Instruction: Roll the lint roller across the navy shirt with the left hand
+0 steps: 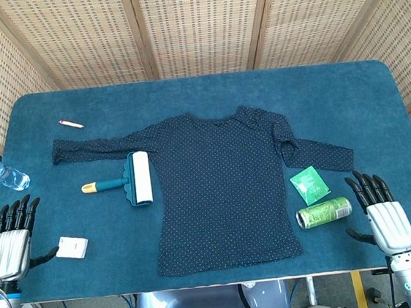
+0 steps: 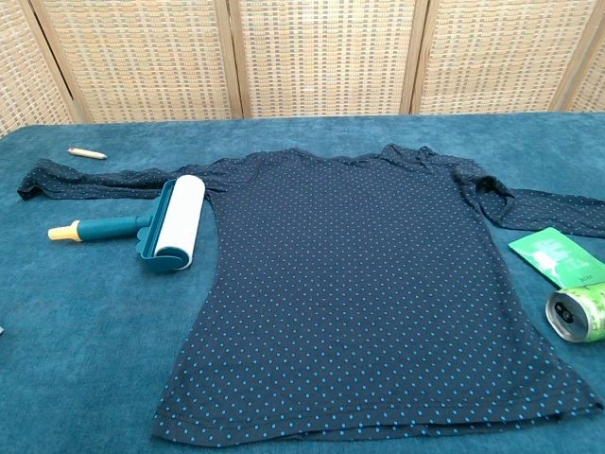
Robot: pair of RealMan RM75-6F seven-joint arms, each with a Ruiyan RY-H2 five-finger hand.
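A navy dotted shirt [image 1: 223,185] [image 2: 359,274] lies flat in the middle of the blue table, sleeves spread to both sides. The lint roller [image 1: 131,179] [image 2: 161,227], with a white roll, teal frame and yellow-tipped handle, lies just left of the shirt's body, below the left sleeve. My left hand [image 1: 10,241] hovers open at the table's near left corner, well apart from the roller. Open too, my right hand [image 1: 382,212] hovers at the near right edge. The chest view shows neither hand.
A green can [image 1: 323,212] [image 2: 579,312] lies on its side near my right hand, a green packet [image 1: 309,183] [image 2: 556,255] just behind it. A water bottle [image 1: 0,174], a pencil [image 1: 71,124] [image 2: 86,151] and a white card [image 1: 73,247] lie at the left.
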